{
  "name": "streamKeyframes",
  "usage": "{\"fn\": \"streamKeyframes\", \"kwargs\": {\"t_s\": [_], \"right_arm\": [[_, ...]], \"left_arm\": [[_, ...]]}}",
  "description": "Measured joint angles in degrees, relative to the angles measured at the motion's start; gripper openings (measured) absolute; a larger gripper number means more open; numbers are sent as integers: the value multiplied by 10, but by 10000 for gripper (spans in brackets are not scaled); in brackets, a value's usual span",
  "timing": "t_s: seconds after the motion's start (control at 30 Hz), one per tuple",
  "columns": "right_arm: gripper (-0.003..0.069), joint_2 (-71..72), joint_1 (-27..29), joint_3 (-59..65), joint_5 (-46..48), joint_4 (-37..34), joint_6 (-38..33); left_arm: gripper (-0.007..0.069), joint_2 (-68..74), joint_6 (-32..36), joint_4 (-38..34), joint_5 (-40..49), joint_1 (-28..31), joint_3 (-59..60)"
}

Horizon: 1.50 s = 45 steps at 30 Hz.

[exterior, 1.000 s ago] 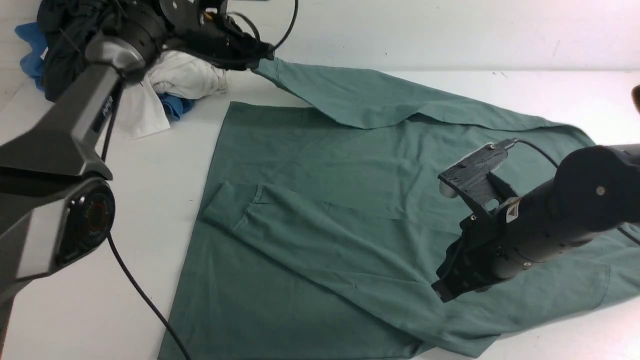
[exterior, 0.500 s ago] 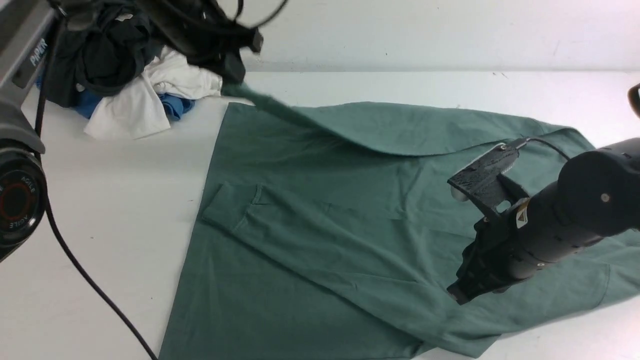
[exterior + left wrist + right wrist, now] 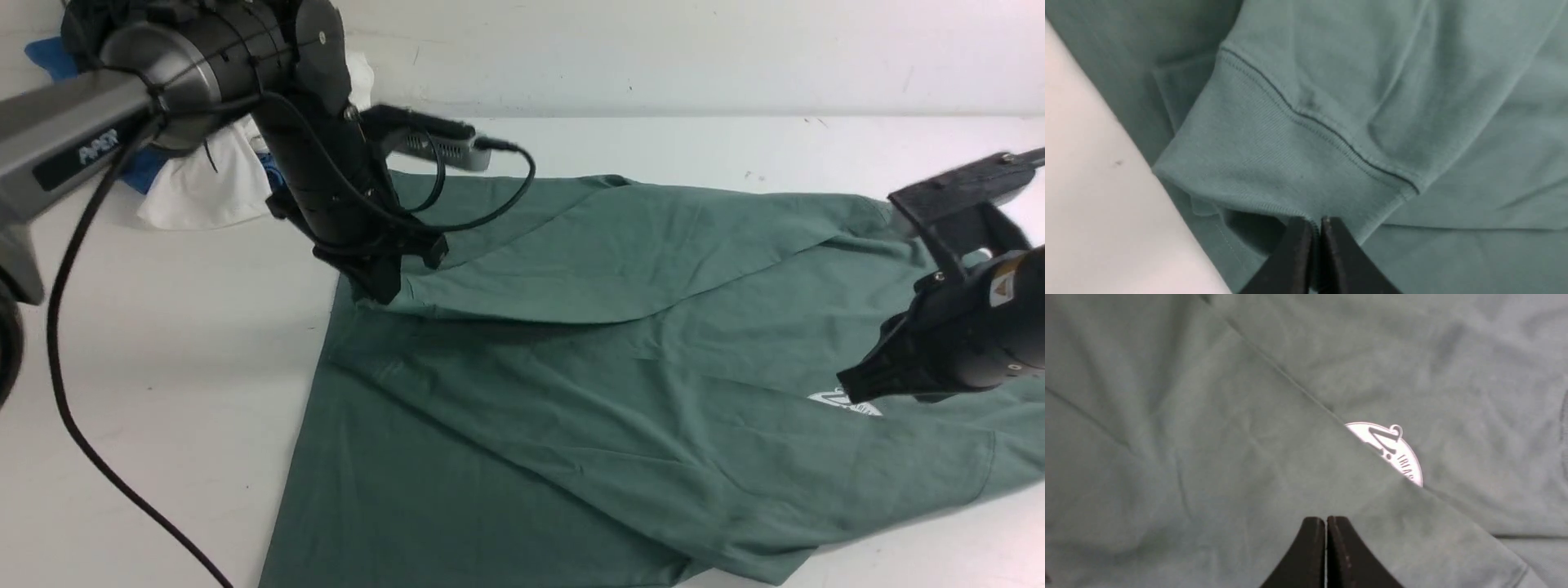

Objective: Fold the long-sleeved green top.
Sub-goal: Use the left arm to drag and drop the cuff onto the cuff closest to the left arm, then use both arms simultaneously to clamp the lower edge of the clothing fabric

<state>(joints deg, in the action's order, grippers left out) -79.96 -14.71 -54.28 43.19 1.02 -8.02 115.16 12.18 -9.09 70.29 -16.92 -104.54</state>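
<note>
The green long-sleeved top [image 3: 571,408] lies spread across the white table. One sleeve is folded across the body. My left gripper [image 3: 384,286] is shut on the ribbed cuff [image 3: 1257,159] of the other sleeve and holds it low over the top's left edge, above the first sleeve's cuff. In the left wrist view the gripper [image 3: 1318,222] pinches the cuff's edge. My right gripper [image 3: 849,388] is shut and empty, hovering above the chest by the white round logo [image 3: 845,402]. The logo also shows in the right wrist view [image 3: 1392,451], half covered by the folded sleeve; the gripper [image 3: 1326,519] is shut there.
A heap of white [image 3: 204,180], blue and dark garments lies at the table's back left, behind the left arm. The left arm's black cable [image 3: 90,441] trails over the table's left side. The pale wall runs along the back edge.
My left gripper has pulled the far sleeve's cuff from the back of the table towards me and down over the top's left side. My right gripper has drawn back to the right, uncovering the logo.
</note>
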Motion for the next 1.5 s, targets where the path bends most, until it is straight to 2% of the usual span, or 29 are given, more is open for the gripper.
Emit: {"fn": "streamKeyframes", "kwargs": {"t_s": [0.17,0.3,0.47,0.63,0.67,0.73,0.83,0.9,1.0,1.03,1.07,1.1,1.13,1.2,1.23,1.5], "right_arm": [[3,2,1,0,-3,-16,0],[3,2,1,0,-10,-38,0],[3,2,1,0,-9,-42,0],[3,2,1,0,-1,-43,-9],[3,2,1,0,1,-43,-11],[3,2,1,0,15,-49,-30],[3,2,1,0,21,-63,-51],[3,2,1,0,22,-74,-60],[3,2,1,0,22,-119,-96],[3,2,1,0,22,-119,-98],[3,2,1,0,22,-150,-122],[3,2,1,0,22,-153,-125],[3,2,1,0,21,-187,-153],[3,2,1,0,21,-210,-169],[3,2,1,0,21,-243,-202],[3,2,1,0,45,-327,-287]], "left_arm": [[3,-39,3,7,0,-13,32],[6,-10,3,21,-10,-14,114],[64,14,-9,38,-16,-14,143],[283,-14,-11,39,-15,-14,144],[303,-18,-11,39,-14,-14,144],[417,-55,-11,37,-12,-14,144],[468,-114,-9,35,-12,-26,172],[466,-135,-1,34,-12,-38,196],[422,-195,57,31,-12,-90,297],[419,-197,62,32,-12,-93,297],[382,-209,111,39,-12,-121,362],[379,-210,116,41,-12,-124,362],[344,-211,166,58,-28,-143,418],[328,-208,195,75,-45,-155,452],[307,-200,225,98,-84,-164,492],[297,-163,248,143,-190,-165,526]]}}
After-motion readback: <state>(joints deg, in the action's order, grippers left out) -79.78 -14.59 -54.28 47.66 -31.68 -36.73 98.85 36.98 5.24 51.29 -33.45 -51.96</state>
